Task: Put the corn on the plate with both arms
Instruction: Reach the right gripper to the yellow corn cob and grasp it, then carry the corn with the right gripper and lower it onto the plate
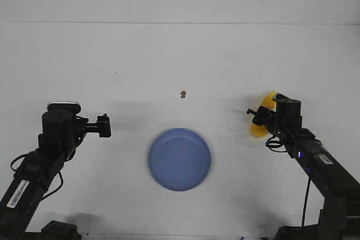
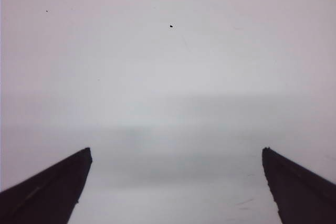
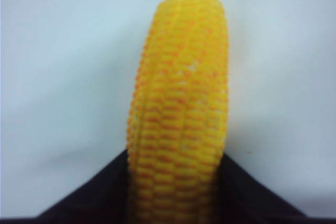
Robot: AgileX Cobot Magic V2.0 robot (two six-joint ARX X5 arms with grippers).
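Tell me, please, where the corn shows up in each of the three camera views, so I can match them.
Front view: the corn is right of the plate, partly hidden by the right gripper.
Left wrist view: not in it; only bare table between open fingers.
Right wrist view: it fills the middle, running from between the dark fingers away toward the far edge.
Shared landmark: the white table.

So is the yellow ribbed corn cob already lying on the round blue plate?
No, the round blue plate is bare, and the yellow ribbed corn cob sits between the right gripper's fingers, off to the plate's right.
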